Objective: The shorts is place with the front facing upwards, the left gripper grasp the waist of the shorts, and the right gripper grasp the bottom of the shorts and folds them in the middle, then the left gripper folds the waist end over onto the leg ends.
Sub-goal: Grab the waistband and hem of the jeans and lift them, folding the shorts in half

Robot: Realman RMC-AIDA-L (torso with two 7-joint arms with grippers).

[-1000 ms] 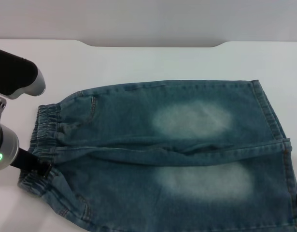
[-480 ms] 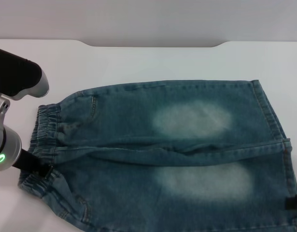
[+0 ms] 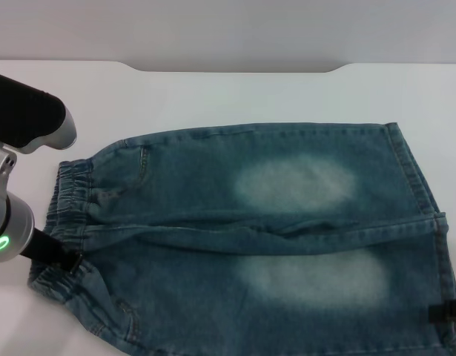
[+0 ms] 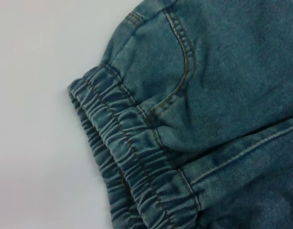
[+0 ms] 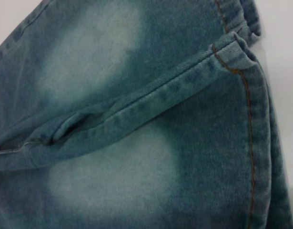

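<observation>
The blue denim shorts [image 3: 272, 237] lie flat and face up on the white table [image 3: 213, 96]. Their elastic waist [image 3: 68, 200] is at the left and the leg hems [image 3: 428, 215] at the right. My left gripper [image 3: 57, 258] sits at the near end of the waistband, with its dark tip against the cloth. The left wrist view shows the gathered waist [image 4: 132, 167] and a pocket seam [image 4: 184, 62] close up. Only a dark sliver of my right gripper [image 3: 446, 313] shows, at the near right corner by the leg bottom. The right wrist view is filled by the hem edge [image 5: 251, 95] and the crotch fold [image 5: 136, 109].
The table's far edge [image 3: 235, 68] runs across the top of the head view, with a grey wall behind it. Bare white tabletop lies beyond the shorts and to the left of the waistband [image 4: 36, 114].
The dark part of my right gripper has crept in from the right edge toward the near leg hem. My left arm has stayed at the waistband. The shorts lie as before.
</observation>
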